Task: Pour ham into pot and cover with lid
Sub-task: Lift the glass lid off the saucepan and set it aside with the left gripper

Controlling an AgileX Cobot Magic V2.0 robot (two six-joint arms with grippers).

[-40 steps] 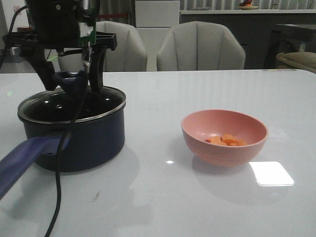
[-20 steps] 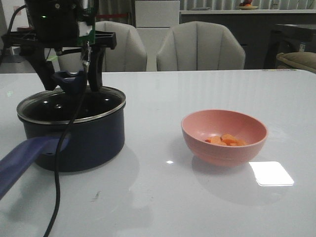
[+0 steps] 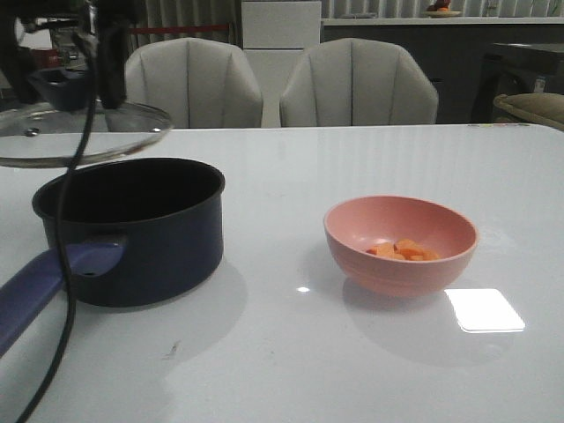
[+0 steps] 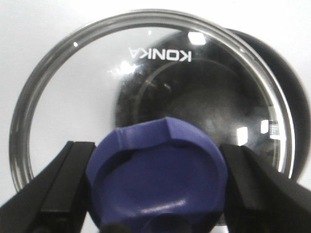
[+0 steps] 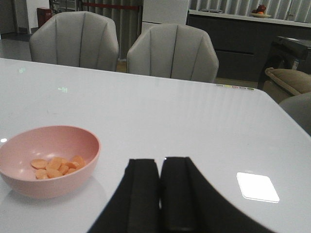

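Glossy white desk (image 3: 291, 352) is filling the nearest part of the front view, bearing the dark navy pot (image 3: 132, 229) at the left, its purple-blue handle pointing toward the camera, and a salmon-pink bowl (image 3: 401, 244) well apart at the right. The ham (image 3: 403, 251), a small heap of orange chunks, is lying in the bottom of that bowl, not yet poured. The pot is standing open. Farther back and above its left side, the glass lid (image 3: 79, 132) is hanging in the air, roughly level. The left gripper (image 4: 156, 189) is clamping the lid's purple-blue knob (image 4: 158, 179), one finger pressing each side. The right gripper (image 5: 160, 189) is held back out of the front view, its fingers pressed together and holding nothing. The step in hand appears to be clearing the lid away; doing it well likely means keeping the lid level, carrying it wide of the pot rim, and setting it down where it will not block the bowl's path.
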